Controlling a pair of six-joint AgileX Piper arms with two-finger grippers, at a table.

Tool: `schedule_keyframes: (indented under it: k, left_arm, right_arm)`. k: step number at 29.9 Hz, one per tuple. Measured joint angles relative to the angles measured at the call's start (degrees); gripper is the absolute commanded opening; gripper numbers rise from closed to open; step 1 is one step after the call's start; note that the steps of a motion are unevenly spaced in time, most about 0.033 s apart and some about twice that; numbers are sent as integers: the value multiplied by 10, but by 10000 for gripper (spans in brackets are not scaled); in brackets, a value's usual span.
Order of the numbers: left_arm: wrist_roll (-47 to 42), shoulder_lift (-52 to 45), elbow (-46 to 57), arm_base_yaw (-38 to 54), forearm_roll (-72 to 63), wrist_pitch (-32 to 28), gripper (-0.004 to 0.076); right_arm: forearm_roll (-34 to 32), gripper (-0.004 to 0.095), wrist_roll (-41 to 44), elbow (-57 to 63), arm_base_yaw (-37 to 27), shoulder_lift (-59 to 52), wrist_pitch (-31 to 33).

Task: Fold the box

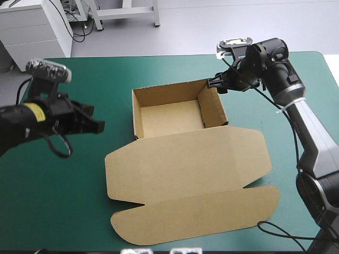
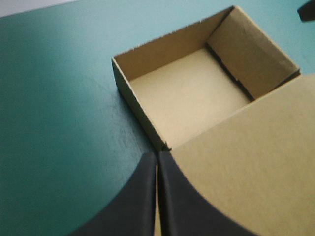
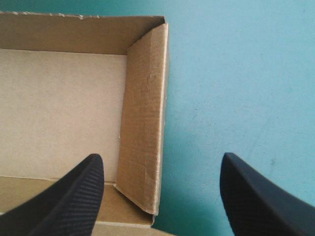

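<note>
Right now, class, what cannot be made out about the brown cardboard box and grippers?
High view: whether the right gripper touches the brown cardboard box; too small.
Left wrist view: the lid runs off the edge; left gripper covers part.
Right wrist view: lid mostly cut off.

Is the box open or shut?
Open. The box has walls standing like a tray, and its lid lies flat on the table.

Looking like a robotics lab: left arm [image 1: 21, 124] and right arm [image 1: 312, 140] reaching over a teal-green covered surface [image 1: 53, 201], bare grey floor [image 1: 238, 26] showing beyond its far edge, white cabinet [image 1: 26, 26] standing far left, white stand legs [image 1: 127, 11] beside it, cables [image 1: 82, 30] trailing across the floor.
</note>
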Motion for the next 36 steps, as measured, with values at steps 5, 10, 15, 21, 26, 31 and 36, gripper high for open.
schedule_keyframes:
  k: [5,10,15,21,26,31,36]
  left_arm:
    - [8,-112,142,0,2,-17,-8]
    - [10,-228,268,0,2,-54,-8]
    - [10,-324,385,0,2,-71,-8]
    - [13,-397,478,0,2,-98,-8]
    - [15,-433,537,0,5,-123,-8]
    - [15,-443,561,0,4,-136,-8]
    - [15,-443,562,0,4,-157,-8]
  right_arm:
    - [-1,621,-2,5,0,31,0]
    - [-2,621,-8,5,0,70,-2]
    - [3,620,-14,5,0,122,-4]
    - [35,579,-22,6,0,162,-7]
    - [45,362,-42,33,0,170,-10]
    - [37,-14,-51,40,0,170,-10]
    - [4,-19,-72,38,0,152,-10]
